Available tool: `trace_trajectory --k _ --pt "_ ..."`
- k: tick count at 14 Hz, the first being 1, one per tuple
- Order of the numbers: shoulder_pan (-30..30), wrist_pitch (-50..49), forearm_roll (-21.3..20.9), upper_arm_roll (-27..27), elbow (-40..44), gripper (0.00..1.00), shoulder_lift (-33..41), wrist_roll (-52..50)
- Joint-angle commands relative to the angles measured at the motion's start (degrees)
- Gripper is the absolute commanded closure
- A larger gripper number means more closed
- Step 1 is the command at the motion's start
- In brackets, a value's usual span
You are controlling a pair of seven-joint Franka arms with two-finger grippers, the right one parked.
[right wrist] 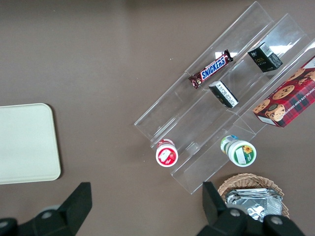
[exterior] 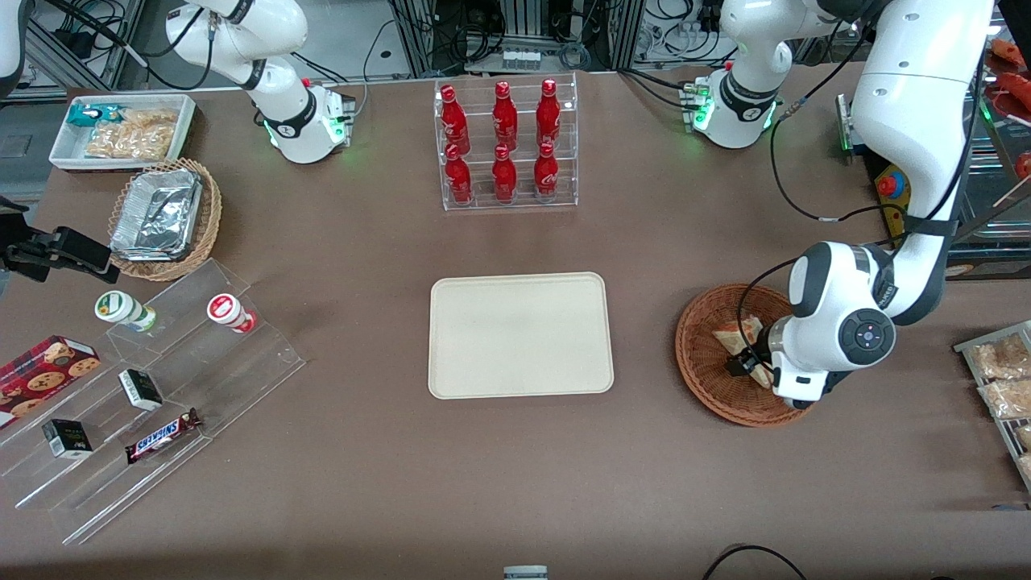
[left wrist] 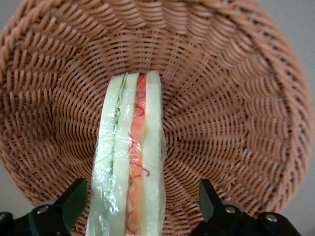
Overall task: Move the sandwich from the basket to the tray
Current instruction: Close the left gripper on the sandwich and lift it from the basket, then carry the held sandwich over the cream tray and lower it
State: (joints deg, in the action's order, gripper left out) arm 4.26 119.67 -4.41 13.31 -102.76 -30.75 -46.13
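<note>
While lowered inside the basket (left wrist: 236, 98), the gripper (left wrist: 140, 201) stands wide open, fingers (left wrist: 74, 199) straddling the sandwich (left wrist: 130, 162) without contact.

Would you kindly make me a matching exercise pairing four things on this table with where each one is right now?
Things:
1. sandwich
2. tray
3. hand
4. red bottles

Places:
A. in a clear tiered rack
B. lying in the basket
C. bare, on the table between rack and front camera
D. low in the basket, fingers open either side of the sandwich

Pairs: 1-B, 2-C, 3-D, 4-A
</note>
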Motion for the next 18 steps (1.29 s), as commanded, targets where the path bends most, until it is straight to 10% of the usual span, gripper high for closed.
trace_trajectory --k 1,4,5,18 --pt "0.74 3.02 -0.34 0.14 -2.53 0.02 0.42 -0.81" --pt "0.66 3.11 -0.51 0.14 -2.8 0.78 0.33 -0.54" --pt "0.4 3.03 -0.52 0.14 -2.71 0.87 0.51 -0.37" --pt "-18.58 1.09 -1.4 4.35 7.31 0.9 2.36 5.34"
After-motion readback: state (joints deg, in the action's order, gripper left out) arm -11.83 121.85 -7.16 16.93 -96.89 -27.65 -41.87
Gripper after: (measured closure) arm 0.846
